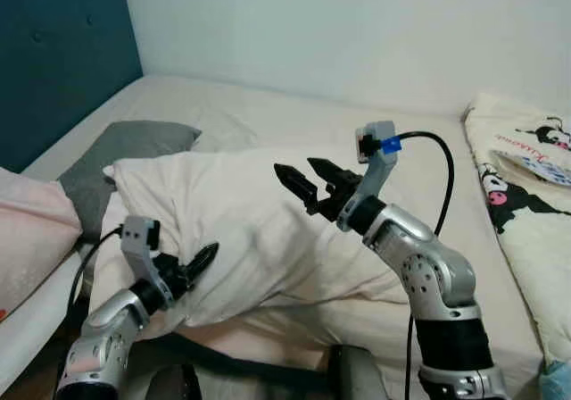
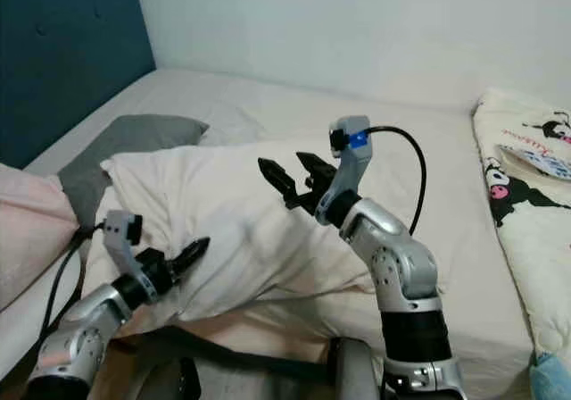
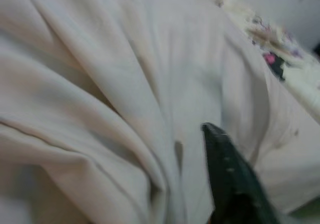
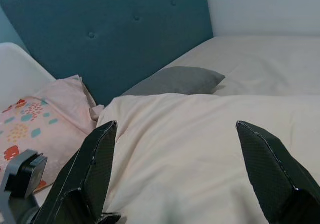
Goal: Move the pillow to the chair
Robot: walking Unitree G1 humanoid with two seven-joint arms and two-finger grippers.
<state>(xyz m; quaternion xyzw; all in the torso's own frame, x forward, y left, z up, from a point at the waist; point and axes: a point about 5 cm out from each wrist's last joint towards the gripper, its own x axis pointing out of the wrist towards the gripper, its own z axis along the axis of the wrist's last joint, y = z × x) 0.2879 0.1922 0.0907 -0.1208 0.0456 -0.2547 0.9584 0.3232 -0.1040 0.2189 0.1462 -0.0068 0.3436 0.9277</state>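
Note:
A large cream pillow (image 1: pixel 241 230) lies across the near side of the bed. My right gripper (image 1: pixel 310 176) hovers just over its top middle, open, with the two black fingers (image 4: pixel 92 166) spread wide and nothing between them. My left gripper (image 1: pixel 205 257) is low at the pillow's near left corner, pressed into the bunched cloth. One black finger (image 3: pixel 232 184) shows against the folds of the pillow (image 3: pixel 125 94); the other is hidden by fabric.
A grey pillow (image 1: pixel 125 154) lies behind the cream one, and a pink patterned pillow (image 1: pixel 27 230) sits at the left by the teal headboard (image 1: pixel 53 52). A cartoon-print blanket (image 1: pixel 526 177) covers the bed's right side. The white wall runs behind.

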